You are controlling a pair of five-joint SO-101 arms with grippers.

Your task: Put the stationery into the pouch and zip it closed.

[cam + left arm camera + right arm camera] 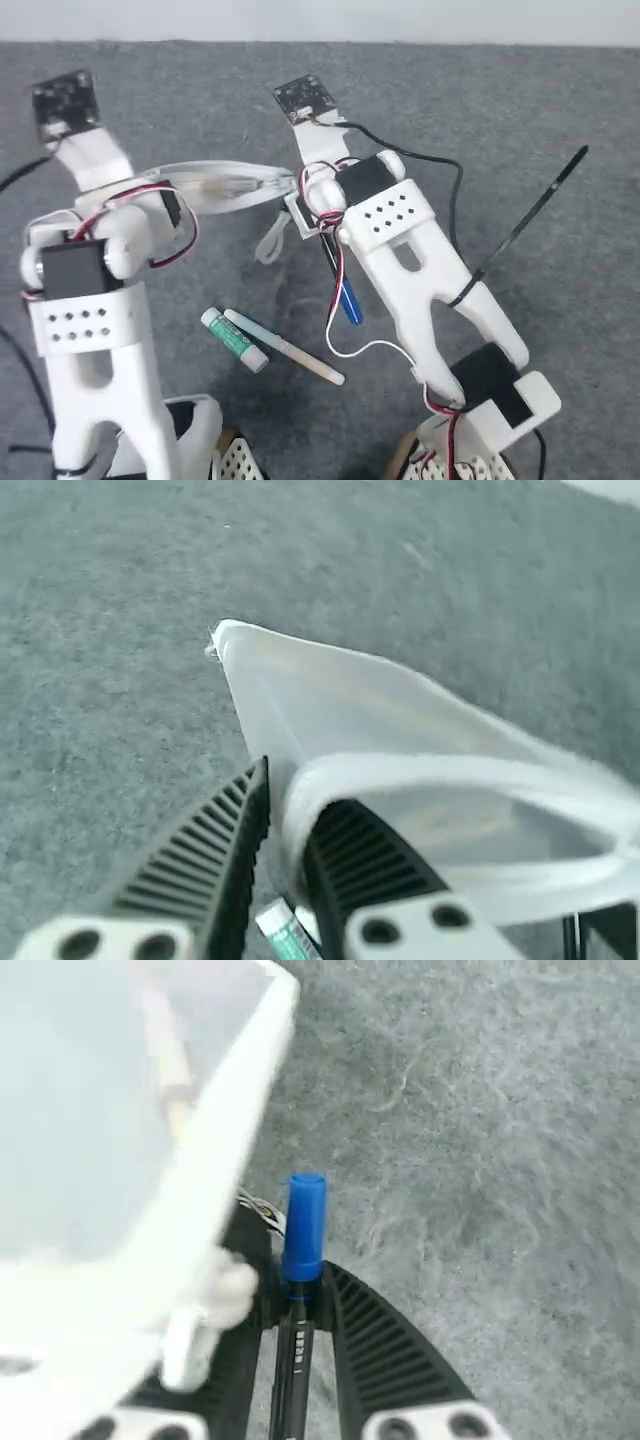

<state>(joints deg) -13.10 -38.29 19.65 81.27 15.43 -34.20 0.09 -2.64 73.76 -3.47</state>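
Seen from the left wrist, the left claw (285, 825) is clamped on the rim of the translucent white pouch (400, 740). The pouch hangs out past the fingertips with its mouth gaping. Beneath the claw, between its two fingers, a bit of a green-labelled tube (283, 935) shows on the grey table (110, 660).

The right wrist camera shows the right claw (297, 1265) closed on a black pen (303, 1215). The pen's blue cap pokes out beyond the fingertips. The pouch rim sits right beside this claw and overlaps one finger, with a white zip cord (205, 1310) dangling there. A cream stick (165, 1055) is visible through the pouch wall, which the left wrist camera does not make out.

The high camera alone shows both claws meeting at the pouch, one at each end, the pouch lifted between them. On the table, on the arm-base side of the right claw, the green-labelled tube lies against a cream pen (290, 350). A black cable tie (525, 220) juts out from the right arm.
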